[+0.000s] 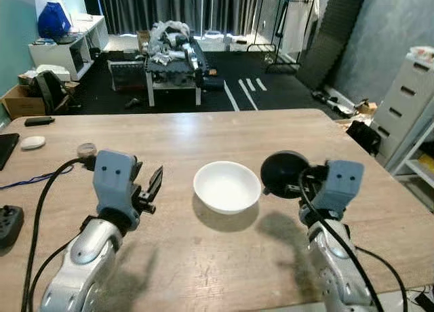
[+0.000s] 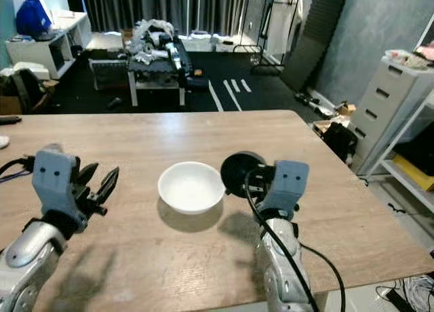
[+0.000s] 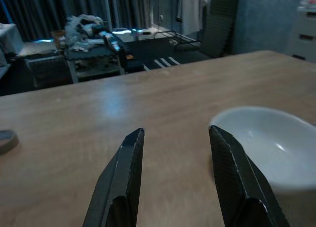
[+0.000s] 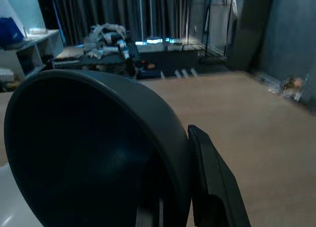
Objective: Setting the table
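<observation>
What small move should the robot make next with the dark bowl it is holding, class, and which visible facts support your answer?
Probably lower the dark bowl onto bare table to the right of the white bowl. The right gripper holds it by the rim, tilted above the wood, close beside the white bowl. The left gripper is open and holds nothing.

A plain white bowl (image 1: 226, 186) is seen on a light brown wood-grain surface (image 1: 203, 132). A dark, near-black bowl (image 1: 283, 172) is seen beside it. Blue-grey housings and black fingers are shown on the left end effector (image 1: 153, 188) and right end effector (image 1: 303, 183). White stripes (image 1: 244, 89) are marked on the black floor.
</observation>
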Tool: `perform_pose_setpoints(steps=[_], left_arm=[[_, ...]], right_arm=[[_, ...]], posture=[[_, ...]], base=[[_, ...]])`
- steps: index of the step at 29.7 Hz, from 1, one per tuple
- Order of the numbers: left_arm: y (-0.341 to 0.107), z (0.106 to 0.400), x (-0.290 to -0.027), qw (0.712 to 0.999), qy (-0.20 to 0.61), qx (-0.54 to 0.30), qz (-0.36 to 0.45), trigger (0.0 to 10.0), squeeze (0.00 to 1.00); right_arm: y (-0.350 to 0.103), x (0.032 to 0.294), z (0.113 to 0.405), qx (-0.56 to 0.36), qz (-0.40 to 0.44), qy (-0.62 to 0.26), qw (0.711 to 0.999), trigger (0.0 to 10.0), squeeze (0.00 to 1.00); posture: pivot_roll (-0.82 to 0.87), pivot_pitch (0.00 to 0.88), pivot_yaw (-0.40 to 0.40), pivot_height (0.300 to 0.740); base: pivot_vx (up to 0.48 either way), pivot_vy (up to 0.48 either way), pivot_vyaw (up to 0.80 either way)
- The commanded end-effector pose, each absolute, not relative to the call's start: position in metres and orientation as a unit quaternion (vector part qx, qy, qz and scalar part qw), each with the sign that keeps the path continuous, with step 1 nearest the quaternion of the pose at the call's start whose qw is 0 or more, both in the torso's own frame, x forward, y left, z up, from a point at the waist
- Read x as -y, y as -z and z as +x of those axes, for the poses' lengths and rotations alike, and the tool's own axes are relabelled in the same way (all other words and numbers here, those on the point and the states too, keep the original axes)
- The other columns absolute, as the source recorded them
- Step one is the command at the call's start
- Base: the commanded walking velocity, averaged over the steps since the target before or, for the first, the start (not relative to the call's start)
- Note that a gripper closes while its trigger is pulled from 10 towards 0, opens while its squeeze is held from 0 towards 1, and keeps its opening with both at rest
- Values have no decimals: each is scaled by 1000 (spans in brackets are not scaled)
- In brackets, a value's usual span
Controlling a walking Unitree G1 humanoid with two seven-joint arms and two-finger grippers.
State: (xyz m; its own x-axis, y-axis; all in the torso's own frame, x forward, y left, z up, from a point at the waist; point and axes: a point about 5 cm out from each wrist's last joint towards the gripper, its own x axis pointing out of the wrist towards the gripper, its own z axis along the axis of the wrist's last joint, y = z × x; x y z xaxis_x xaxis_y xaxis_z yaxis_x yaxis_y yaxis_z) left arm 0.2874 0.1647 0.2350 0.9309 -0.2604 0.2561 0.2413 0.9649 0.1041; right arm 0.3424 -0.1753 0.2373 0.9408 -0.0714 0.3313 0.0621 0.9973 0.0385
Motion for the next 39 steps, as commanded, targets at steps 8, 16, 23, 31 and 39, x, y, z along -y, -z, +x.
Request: perform_pose_setpoints(steps=[8, 16, 23, 31, 39], left_arm=[[-220, 257, -181, 971, 215, 78, 69, 10000, 0], [-218, 251, -190, 973, 210, 67, 76, 10000, 0], [-215, 246, -186, 974, 211, 59, 64, 10000, 0], [-212, 271, -201, 991, 91, 53, 88, 10000, 0], [-214, 276, -204, 994, 66, 56, 69, 10000, 0]], right_arm=[[-247, 214, 366, 27, -63, -66, 995, 10000, 0], [-267, 253, 381, -24, -133, -66, 989, 10000, 0], [-265, 275, 385, -68, -135, -59, 987, 10000, 0], [-243, 248, 382, -62, -101, -117, 986, 10000, 0], [-228, 221, 375, -50, -54, -143, 987, 10000, 0]], posture=[[99, 108, 2, 740], [98, 121, -17, 740], [100, 138, -17, 740], [99, 145, -2, 740], [96, 142, 7, 740]], base=[[0, 0, 0], [0, 0, 0], [0, 0, 0], [155, 0, 0], [480, 0, 0]])
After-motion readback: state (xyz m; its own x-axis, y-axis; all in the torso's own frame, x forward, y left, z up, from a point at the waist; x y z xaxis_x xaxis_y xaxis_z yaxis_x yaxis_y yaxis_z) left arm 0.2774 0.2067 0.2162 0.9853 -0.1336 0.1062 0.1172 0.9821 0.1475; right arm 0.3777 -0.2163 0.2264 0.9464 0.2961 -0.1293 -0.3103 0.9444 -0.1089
